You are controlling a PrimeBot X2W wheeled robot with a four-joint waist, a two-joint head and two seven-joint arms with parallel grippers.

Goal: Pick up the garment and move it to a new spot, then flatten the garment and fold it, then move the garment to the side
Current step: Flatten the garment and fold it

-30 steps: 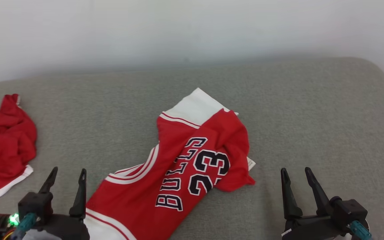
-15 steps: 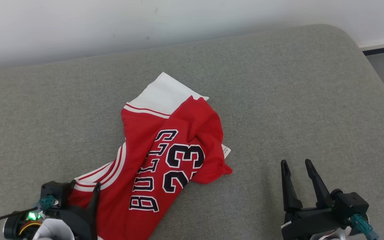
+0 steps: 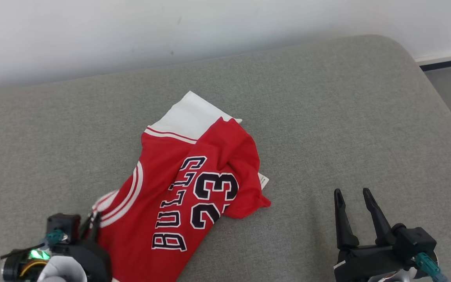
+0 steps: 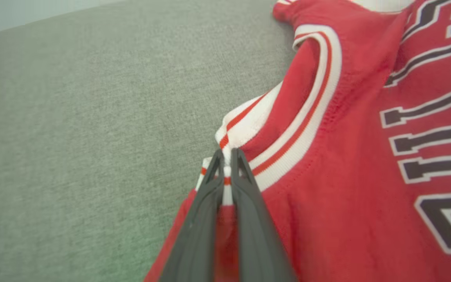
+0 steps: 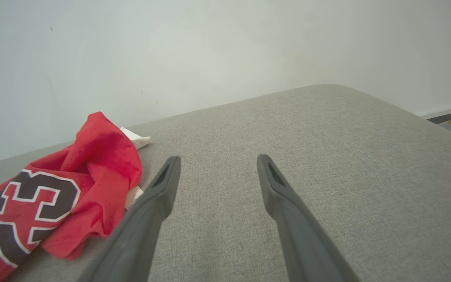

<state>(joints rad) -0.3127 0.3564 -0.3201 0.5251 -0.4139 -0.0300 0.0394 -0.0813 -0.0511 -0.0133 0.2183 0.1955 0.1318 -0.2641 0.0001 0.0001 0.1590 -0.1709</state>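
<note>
The red jersey (image 3: 178,196) lies crumpled on the grey padded surface (image 3: 327,117), its striped trim pinched in the closed left claw (image 4: 227,156). To the jersey's right, the right claw (image 3: 352,192) hovers with its fingers spread, holding nothing. A white wall (image 3: 131,31) rises behind.

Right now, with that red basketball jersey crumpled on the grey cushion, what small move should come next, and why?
Probably raise the left gripper a little. Its jaws are shut on the striped trim of the red basketball jersey lying on the grey fabric cushion; the right gripper stands open, clear of it. A short lift would start the pick-up.
</note>
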